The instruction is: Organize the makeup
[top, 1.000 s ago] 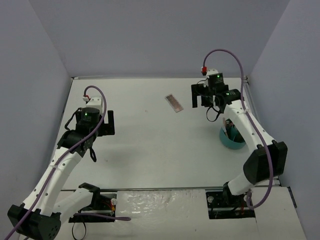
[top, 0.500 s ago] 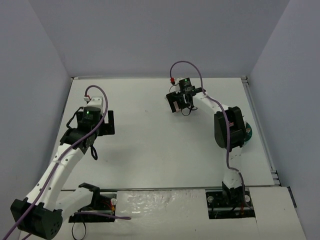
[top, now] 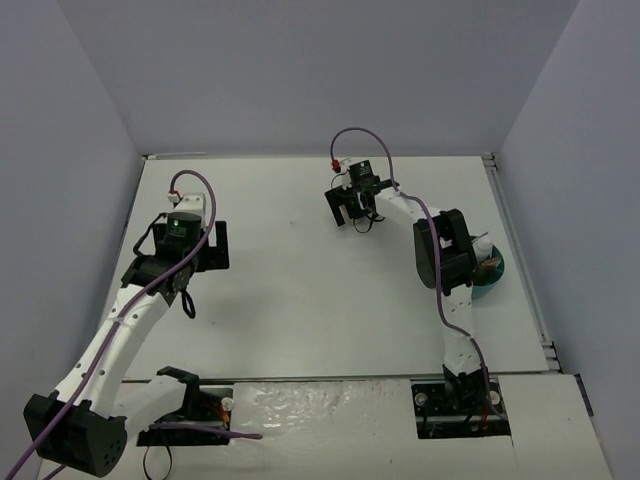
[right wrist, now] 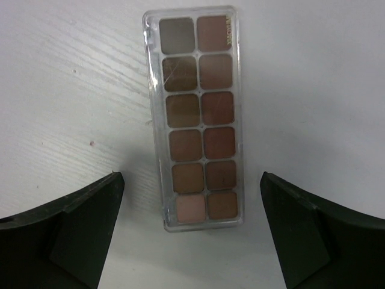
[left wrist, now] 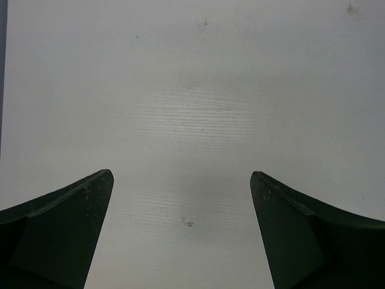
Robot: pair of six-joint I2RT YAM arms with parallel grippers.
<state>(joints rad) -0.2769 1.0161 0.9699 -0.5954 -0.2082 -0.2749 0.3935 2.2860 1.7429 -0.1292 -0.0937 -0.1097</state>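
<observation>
A flat clear palette (right wrist: 195, 117) of brown and pink squares lies on the white table, lengthwise between my right gripper's fingers. My right gripper (right wrist: 191, 174) is open above it, with a finger on each side of its near end and not touching it. In the top view the right gripper (top: 350, 203) is at the far middle of the table and hides the palette. My left gripper (left wrist: 180, 173) is open and empty over bare table, at the left in the top view (top: 195, 250). No bottle, sticks or second palette show on the table.
A round teal tub (top: 492, 270) sits at the table's right side, mostly hidden behind the right arm's elbow; its contents cannot be made out. Grey walls enclose the table (top: 290, 300) on the far, left and right sides.
</observation>
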